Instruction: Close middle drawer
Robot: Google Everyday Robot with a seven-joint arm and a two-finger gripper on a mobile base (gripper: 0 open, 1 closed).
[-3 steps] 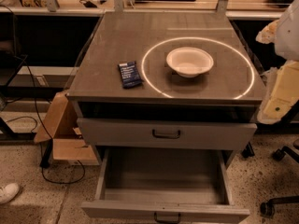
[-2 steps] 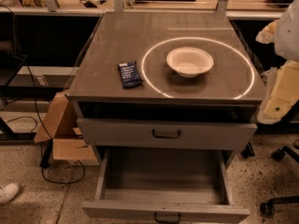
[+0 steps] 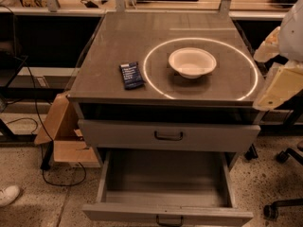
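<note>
The middle drawer (image 3: pixel 165 181) is standing pulled out, not yet pushed, while the gripper (image 3: pixel 280 86) is hanging at the right edge, well apart, and I cannot tell its grip.

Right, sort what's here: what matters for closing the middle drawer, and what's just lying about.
For the job: middle drawer, pulled open; its bar handle; robot arm at the right edge, claw in view.
Lying about: white bowl; dark blue packet; top drawer; cardboard box on the floor.

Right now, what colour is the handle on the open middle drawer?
Nearly black bar handle on the grey metal middle drawer; camera view. Gripper at right edge.
</note>
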